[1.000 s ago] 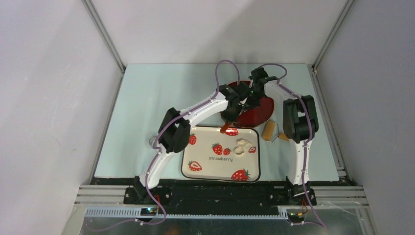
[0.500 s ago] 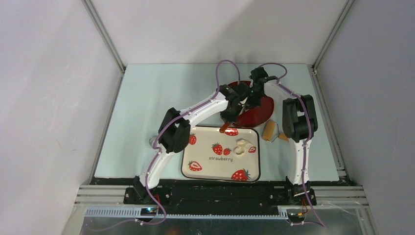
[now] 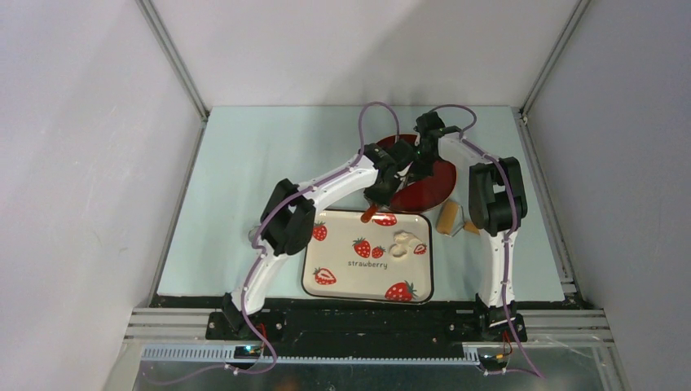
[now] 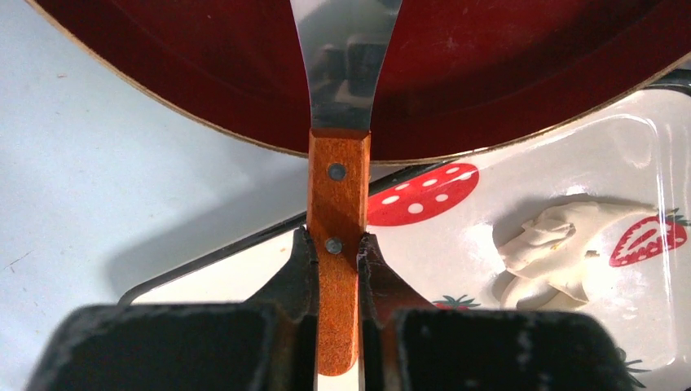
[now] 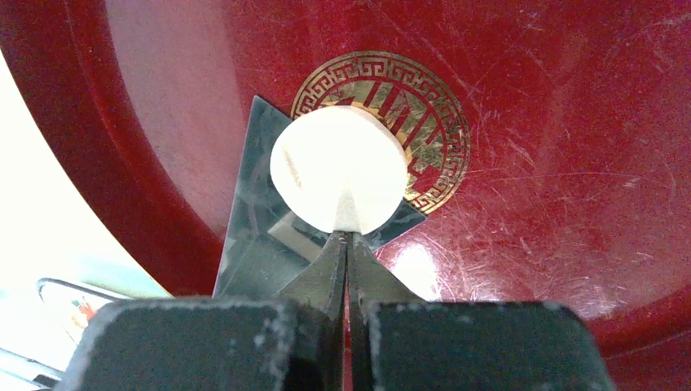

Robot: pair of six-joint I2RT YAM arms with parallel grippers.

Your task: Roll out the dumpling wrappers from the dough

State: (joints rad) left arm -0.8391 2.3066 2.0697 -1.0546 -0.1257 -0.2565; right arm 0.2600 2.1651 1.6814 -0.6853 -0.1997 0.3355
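A round dumpling wrapper lies on a steel spatula above the red tray, covering the gold emblem at its 8 o'clock. My right gripper, pressed shut, has its tips at the wrapper's 6 o'clock edge, while my left gripper clamps the spatula's wooden handle. The dough lies on the strawberry plate, at the tray's 6 o'clock.

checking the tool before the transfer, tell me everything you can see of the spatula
The spatula has an orange-brown wooden handle with two rivets and a shiny steel blade that flares wide. The left pincer clamps the handle. The blade reaches over the red tray, carrying a round dough wrapper, the shut right pincer at its edge.
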